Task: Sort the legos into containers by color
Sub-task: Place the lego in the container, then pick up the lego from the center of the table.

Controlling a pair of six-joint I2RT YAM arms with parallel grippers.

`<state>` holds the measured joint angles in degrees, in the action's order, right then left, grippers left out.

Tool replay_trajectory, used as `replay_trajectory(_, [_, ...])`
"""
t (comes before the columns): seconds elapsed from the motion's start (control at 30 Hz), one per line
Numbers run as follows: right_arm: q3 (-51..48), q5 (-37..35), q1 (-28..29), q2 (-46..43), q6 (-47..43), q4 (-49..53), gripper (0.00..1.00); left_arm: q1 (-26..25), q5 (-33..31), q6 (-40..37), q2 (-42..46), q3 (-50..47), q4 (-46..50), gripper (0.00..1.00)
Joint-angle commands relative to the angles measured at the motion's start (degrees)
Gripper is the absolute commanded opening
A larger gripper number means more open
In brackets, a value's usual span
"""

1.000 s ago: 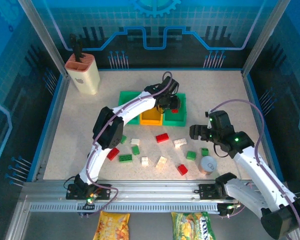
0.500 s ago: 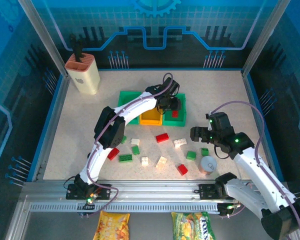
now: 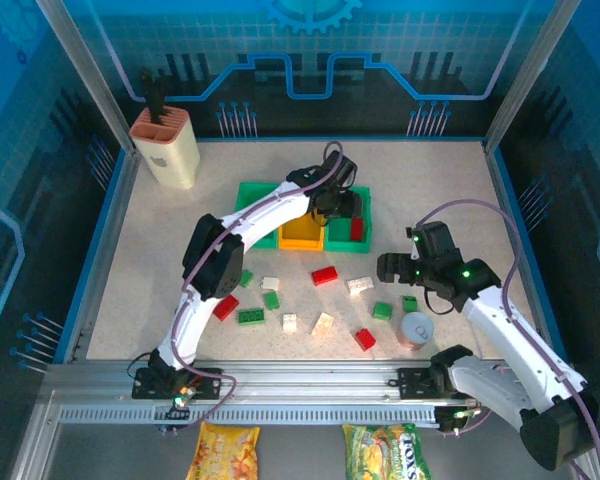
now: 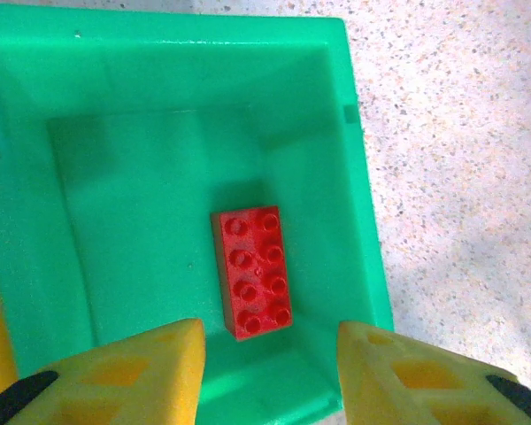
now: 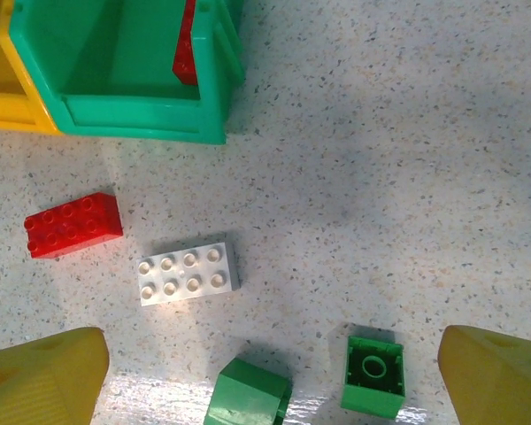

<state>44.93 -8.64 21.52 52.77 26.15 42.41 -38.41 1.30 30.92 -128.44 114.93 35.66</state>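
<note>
- The pale, speckled tabletop (image 3: 160,260) fills the middle of the top view, inside a blue border.
- Three joined containers (image 3: 248,188), green, yellow and green, sit on it at upper centre.
- A beige knife block (image 3: 167,148) stands at upper left.
- Loose legos (image 3: 325,275) in red, green and white lie scattered across the lower centre.
- A grey round can (image 3: 416,328) stands at lower right, just beside a green brick (image 3: 409,303).

Bright, even light from overhead, so the speckled bench (image 3: 430,190) comes out nearly washed out in the top view, while the blue walls around it go dark. Shadows are soft and smeary, e.g. beside the green bin (image 5: 142,133) on the right wrist cam. There's wet-looking glare on the bench around the green bricks (image 5: 373,375) there. Left wrist cam is crisp on the red brick (image 4: 253,272).
</note>
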Motion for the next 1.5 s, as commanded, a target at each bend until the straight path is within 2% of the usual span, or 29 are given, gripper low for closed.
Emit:
replay_trajectory(0.0, [-0.3,1.8,1.7,1.8,1.1,-1.1,0.95,0.0,-0.1,-0.9,6.2,-2.9,-0.2,0.44])
replay_trajectory(0.5, [4.7,1.8,9.3,18.2,3.0,-3.7,0.93,4.8,-1.5,-0.2,22.1,-23.7,-5.6,0.45])
replay_trajectory(0.77, [8.3,0.2,12.6,28.8,4.3,-5.2,0.87,8.9,-1.5,0.2,30.0,-34.2,-7.7,0.45])
replay_trajectory(1.13, [9.8,-2.3,13.8,39.8,8.3,-6.7,0.86,11.8,-1.7,0.6,35.7,-40.4,-8.4,0.46])
replay_trajectory(1.47, [9.2,-2.4,14.8,44.1,9.5,-7.3,0.81,12.4,-1.7,1.8,37.0,-42.9,-9.4,0.46])
